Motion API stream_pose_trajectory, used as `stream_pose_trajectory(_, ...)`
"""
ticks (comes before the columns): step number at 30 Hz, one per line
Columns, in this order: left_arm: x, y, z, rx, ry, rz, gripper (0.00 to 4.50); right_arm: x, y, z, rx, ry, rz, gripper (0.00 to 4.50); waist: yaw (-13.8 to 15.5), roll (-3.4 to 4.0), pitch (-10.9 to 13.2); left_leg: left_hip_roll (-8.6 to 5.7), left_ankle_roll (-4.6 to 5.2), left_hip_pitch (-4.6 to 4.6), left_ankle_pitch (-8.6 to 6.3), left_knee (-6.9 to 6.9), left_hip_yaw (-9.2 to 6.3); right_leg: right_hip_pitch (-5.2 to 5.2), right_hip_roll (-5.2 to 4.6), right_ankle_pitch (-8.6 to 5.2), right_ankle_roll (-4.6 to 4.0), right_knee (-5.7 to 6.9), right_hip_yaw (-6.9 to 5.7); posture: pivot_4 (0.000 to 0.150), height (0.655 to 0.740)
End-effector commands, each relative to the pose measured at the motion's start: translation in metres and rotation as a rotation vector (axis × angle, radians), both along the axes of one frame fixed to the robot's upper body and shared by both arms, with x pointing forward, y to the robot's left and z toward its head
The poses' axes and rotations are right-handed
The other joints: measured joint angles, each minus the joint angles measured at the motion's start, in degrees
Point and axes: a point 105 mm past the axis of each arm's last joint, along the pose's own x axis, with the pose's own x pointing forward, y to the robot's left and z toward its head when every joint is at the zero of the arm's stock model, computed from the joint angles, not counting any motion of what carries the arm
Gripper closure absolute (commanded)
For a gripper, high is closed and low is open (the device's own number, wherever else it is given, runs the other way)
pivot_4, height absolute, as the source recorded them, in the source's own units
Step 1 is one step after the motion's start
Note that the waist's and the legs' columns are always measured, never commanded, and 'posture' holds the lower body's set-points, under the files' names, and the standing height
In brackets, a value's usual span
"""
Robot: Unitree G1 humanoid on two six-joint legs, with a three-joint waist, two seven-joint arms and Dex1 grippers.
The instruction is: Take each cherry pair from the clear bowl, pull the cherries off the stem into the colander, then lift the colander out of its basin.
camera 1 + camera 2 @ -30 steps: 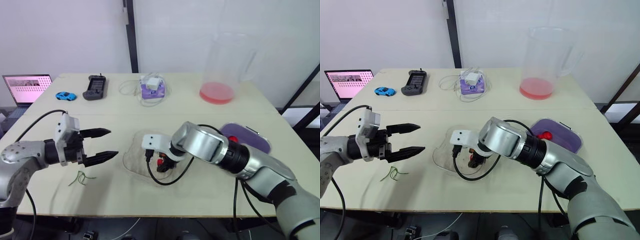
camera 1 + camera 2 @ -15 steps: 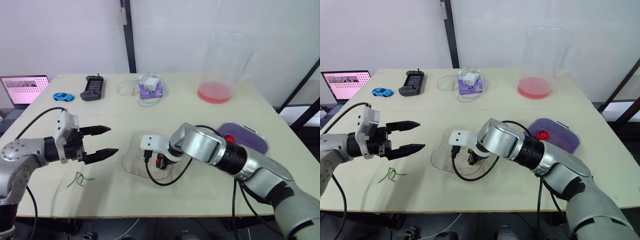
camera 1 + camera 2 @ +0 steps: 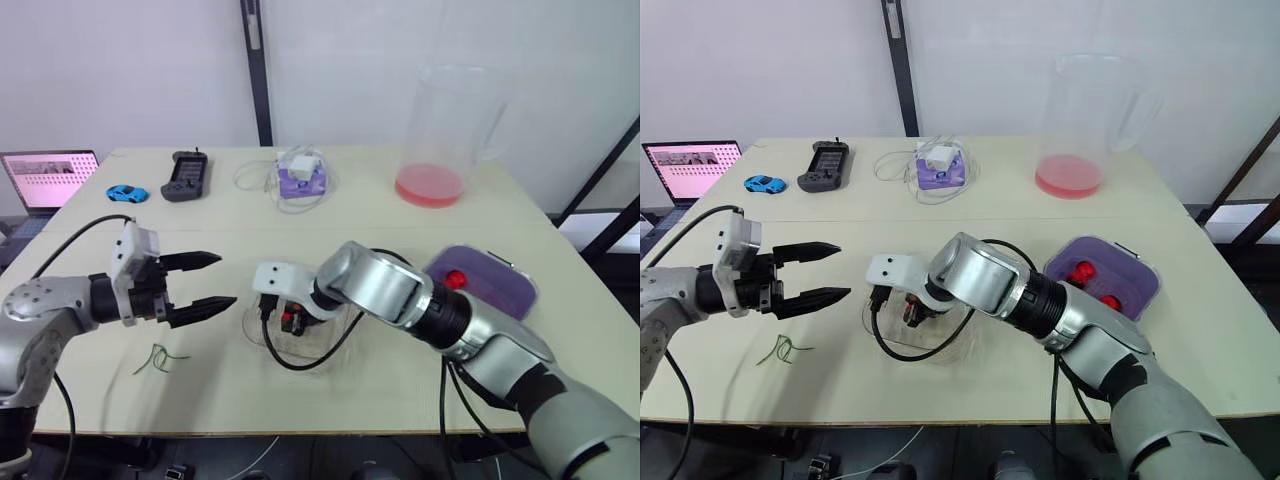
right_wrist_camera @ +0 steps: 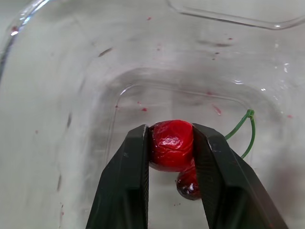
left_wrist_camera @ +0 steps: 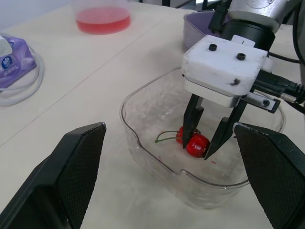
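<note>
Now, right gripper [image 5: 197, 148]: clamped on cherry pair [image 4: 171, 145], inside clear bowl [image 4: 71, 71].
Left gripper [image 3: 228, 279]: spread apart, held beside the bowl.
Stem [image 4: 249, 131]: seemingly attached.

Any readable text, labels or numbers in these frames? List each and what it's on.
None can be read.
Laptop screen: rows of print, too small to read.
Purple pack: a blue round mark with print, too blurred to read.
Handheld controller: no legible marking.
</note>
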Motion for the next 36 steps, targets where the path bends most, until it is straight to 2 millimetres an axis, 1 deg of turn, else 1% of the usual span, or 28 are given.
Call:
stream_pose_trajectory(1,0.000,-0.003,0.007,-0.001,-0.027,-0.016,0.00,0.002,0.005,0.025,0.073,-0.043,-0.001,1.79,0.0,0.00,0.0,0.00,0.00,0.00,0.00,0.00,0.00,0.00,0.00,0.00,0.00,0.00,0.00,0.150,0.7332)
stream_pose_trajectory(3,0.000,-0.003,0.007,0.000,-0.023,-0.022,0.00,-0.001,0.003,0.035,0.093,-0.034,-0.002,0.87,0.0,0.00,0.0,0.00,0.00,0.00,0.00,0.00,0.00,0.00,0.00,0.00,0.00,0.00,0.00,0.150,0.7332)
stream_pose_trajectory(6,0.000,-0.001,0.008,0.004,-0.020,-0.025,0.00,-0.004,-0.002,0.045,0.110,-0.023,-0.018,0.87,0.0,0.00,0.0,0.00,0.00,0.00,0.00,0.00,0.00,0.00,-0.01,0.00,0.00,0.00,0.00,0.150,0.7332)
stream_pose_trajectory(9,0.002,0.002,0.009,0.009,-0.020,-0.023,0.00,-0.003,-0.009,0.045,0.102,-0.018,-0.042,0.87,0.0,0.00,0.0,0.00,0.00,0.00,0.00,0.00,-0.01,0.01,0.00,0.00,0.00,0.00,-0.01,0.150,0.7332)
stream_pose_trajectory(10,0.002,0.002,0.009,0.010,-0.020,-0.024,0.00,-0.001,-0.012,0.042,0.092,-0.018,-0.059,0.87,0.0,0.00,0.0,0.00,0.00,0.00,0.00,0.00,-0.01,0.01,0.00,0.00,0.00,0.00,-0.01,0.150,0.7332)
stream_pose_trajectory(12,0.003,0.002,0.010,0.012,-0.021,-0.027,0.00,0.008,-0.020,0.028,0.043,-0.041,-0.099,0.87,0.0,0.00,0.0,0.00,0.00,0.00,0.00,0.00,0.00,0.00,0.00,0.00,0.00,0.00,-0.01,0.150,0.7332)
stream_pose_trajectory(13,0.003,0.001,0.010,0.011,-0.021,-0.030,0.00,0.010,-0.021,0.025,0.030,-0.051,-0.101,0.87,0.0,0.00,0.0,0.00,0.00,0.00,0.00,0.00,0.00,0.00,0.01,0.00,0.00,0.00,-0.01,0.150,0.7332)
stream_pose_trajectory(17,0.003,0.000,0.010,0.012,-0.020,-0.037,0.00,0.011,-0.016,0.021,0.028,-0.063,-0.084,0.87,-0.1,0.01,0.0,0.00,0.00,0.00,0.00,0.00,0.01,-0.01,-0.01,0.00,0.00,0.00,0.00,0.150,0.7332)
stream_pose_trajectory(23,0.004,0.000,0.011,0.004,-0.015,-0.031,0.00,0.023,-0.019,0.008,-0.013,-0.095,-0.102,0.87,-0.1,0.00,0.0,0.00,0.00,0.00,0.00,-0.01,0.01,-0.02,0.00,0.00,0.00,0.00,0.00,0.150,0.7332)
stream_pose_trajectory(30,0.004,0.003,0.011,0.017,-0.015,-0.017,0.00,0.019,-0.015,-0.003,-0.003,-0.046,-0.098,0.87,-0.1,0.00,0.0,0.00,0.00,0.00,0.00,-0.01,0.00,-0.01,0.01,0.00,0.00,0.01,0.00,0.150,0.7332)
stream_pose_trajectory(33,0.004,0.003,0.011,0.017,-0.017,-0.014,0.00,0.019,-0.013,-0.006,0.006,-0.034,-0.105,1.71,-0.1,0.00,0.0,0.00,0.00,0.00,0.00,-0.01,0.00,-0.01,0.00,0.00,0.00,0.01,0.00,0.150,0.7332)
stream_pose_trajectory(36,0.005,0.003,0.011,0.018,-0.018,-0.012,0.00,0.020,-0.013,-0.005,0.005,-0.045,-0.102,3.13,0.0,0.00,0.0,0.00,0.00,0.00,0.00,0.00,0.00,-0.01,0.00,0.00,0.00,0.01,0.00,0.150,0.7332)
